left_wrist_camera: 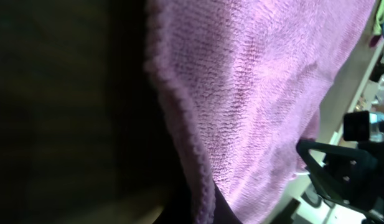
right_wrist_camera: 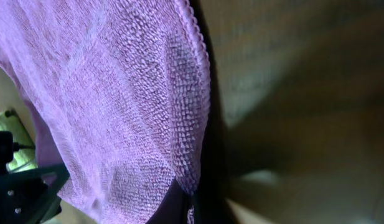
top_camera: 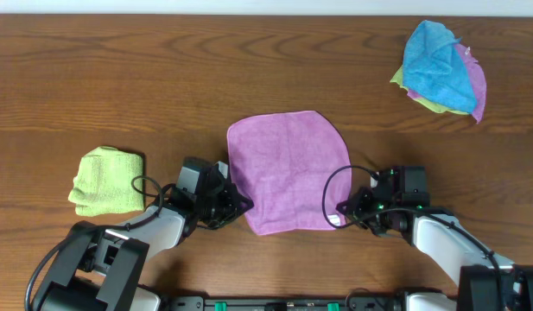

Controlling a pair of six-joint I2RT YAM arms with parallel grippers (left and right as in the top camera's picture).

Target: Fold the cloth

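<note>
Robot test bench, lab-type setting. Dark wood-grain laminate table [top_camera: 249, 60]; black-and-white left robot arm [top_camera: 154, 229] and right robot arm [top_camera: 439, 233] mounted at near edge; heap of crumpled coloured cloths [top_camera: 439, 65] far right.

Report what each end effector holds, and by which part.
Both grip the cloth: left end effector at its near left corner, right end effector at its near right corner.

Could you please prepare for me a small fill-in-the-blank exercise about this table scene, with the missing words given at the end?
1. The near edge of the purple cloth runs ____ the left gripper and the right gripper.
2. The folded cloth beside the left arm is lime-____.
3. The top cloth of the pile at the far right is bright ____.

Missing words: between; green; blue.
</note>
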